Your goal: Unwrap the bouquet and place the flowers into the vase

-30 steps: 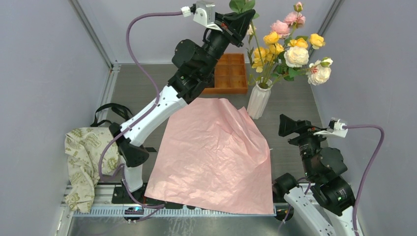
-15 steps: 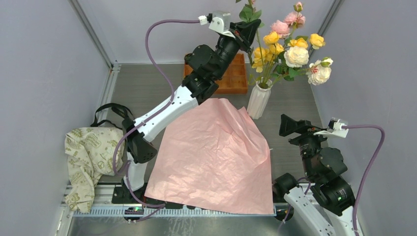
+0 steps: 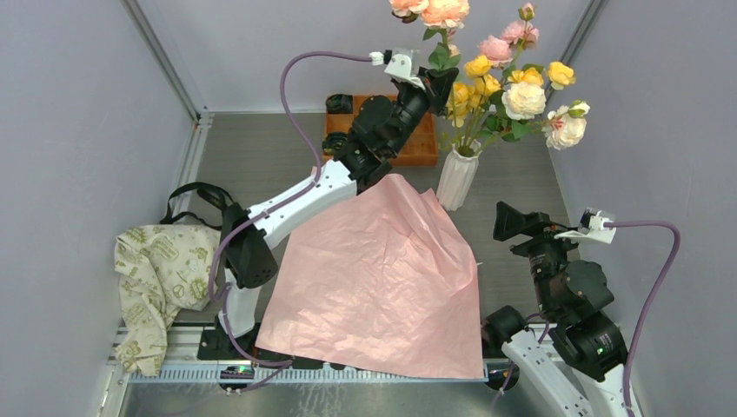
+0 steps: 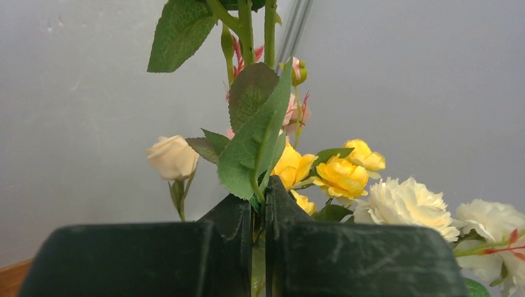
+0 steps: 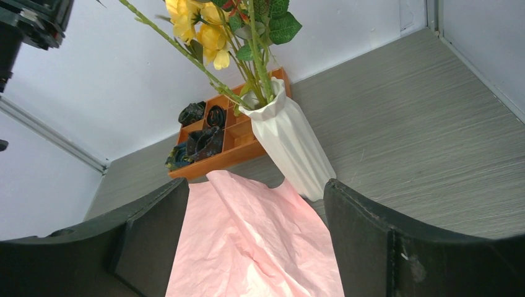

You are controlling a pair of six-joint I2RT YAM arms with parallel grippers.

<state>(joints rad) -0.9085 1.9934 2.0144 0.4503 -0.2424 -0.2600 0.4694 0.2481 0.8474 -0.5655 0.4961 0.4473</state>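
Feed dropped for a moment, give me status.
Left gripper shut on a flower stem, high beside the flowers in the vase. Right gripper open, idle. Vase mouth crowded; pink paper spread below.

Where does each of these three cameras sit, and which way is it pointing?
Top external: above and behind, looking down at the table; both arms show, the left gripper among the flowers.
Left wrist: on the left arm, looking past the shut left gripper at a pinched rose stem.
Right wrist: on the right arm, looking through the open right gripper toward the vase.
Shared: top and right wrist both show vase, pink paper, orange tray.
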